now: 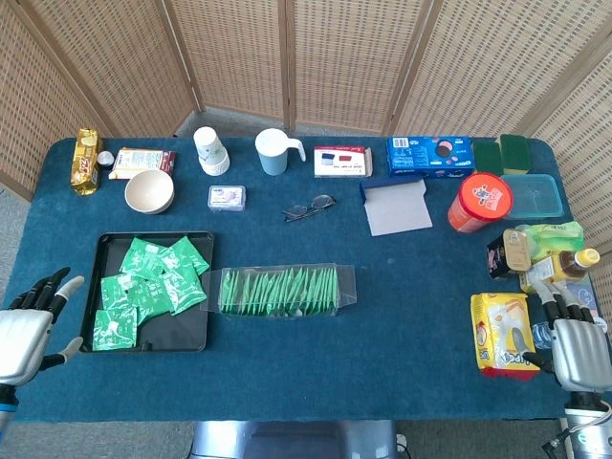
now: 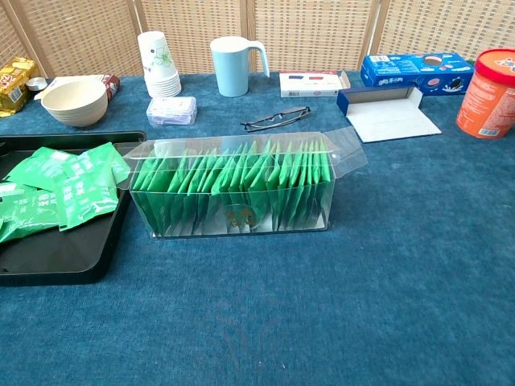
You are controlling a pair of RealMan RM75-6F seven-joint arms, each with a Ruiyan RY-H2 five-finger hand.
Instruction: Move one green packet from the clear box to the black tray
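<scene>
The clear box [image 1: 280,291] sits at table centre, filled with upright green packets [image 2: 233,189]. The black tray [image 1: 199,337] lies just beside it at 9 o'clock, holding loose packets [image 1: 148,287]. The left hand [image 1: 29,325] hovers above the table's 8 o'clock corner, fingers spread, holding nothing. The right hand [image 1: 574,346] hovers at 4 o'clock beside a yellow bag [image 1: 502,335], fingers apart, holding nothing.

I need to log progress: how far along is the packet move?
Done: several green packets already lie in the black tray, though which run put them there can't be told. In hand: nothing; the left hand and right hand are empty at the table's edges. Left: pick one packet from the row standing in the clear box and place it in the tray.
</scene>
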